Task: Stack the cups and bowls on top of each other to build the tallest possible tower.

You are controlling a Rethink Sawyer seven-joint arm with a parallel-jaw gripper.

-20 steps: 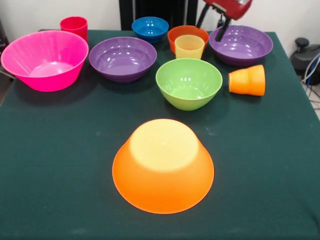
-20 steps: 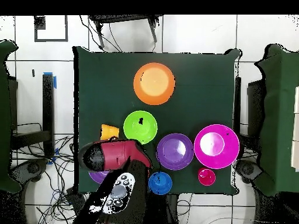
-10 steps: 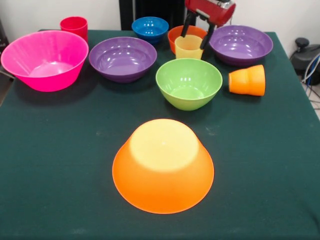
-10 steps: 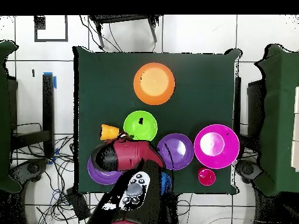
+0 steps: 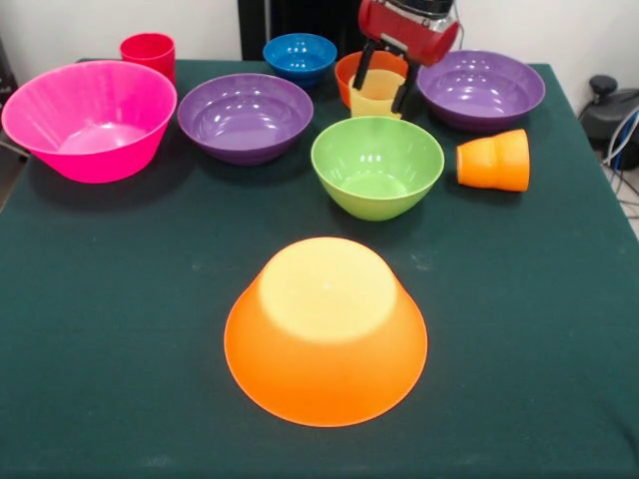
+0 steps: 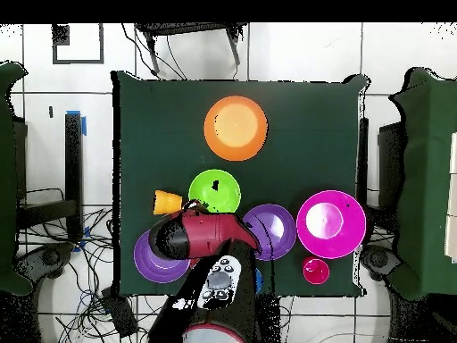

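Pale yellow plastic cup [image 5: 377, 94] is straddled by the spread, unclenched fingers of the gripper [image 5: 379, 88] near the table's far edge, just in front of the small orange-red bowl [image 5: 371, 68]. The upright bowls are seen empty. No writing is readable.

The robot arm [image 6: 201, 239] has a glossy red shell with rounded edges and black parts at its joints. In the overhead view a grey oval panel [image 6: 220, 281] with several small round buttons sits on the black link. The pincer [image 5: 380, 78] has two thin black fingers [image 5: 362, 66] under a red housing; the top seems silver-grey.
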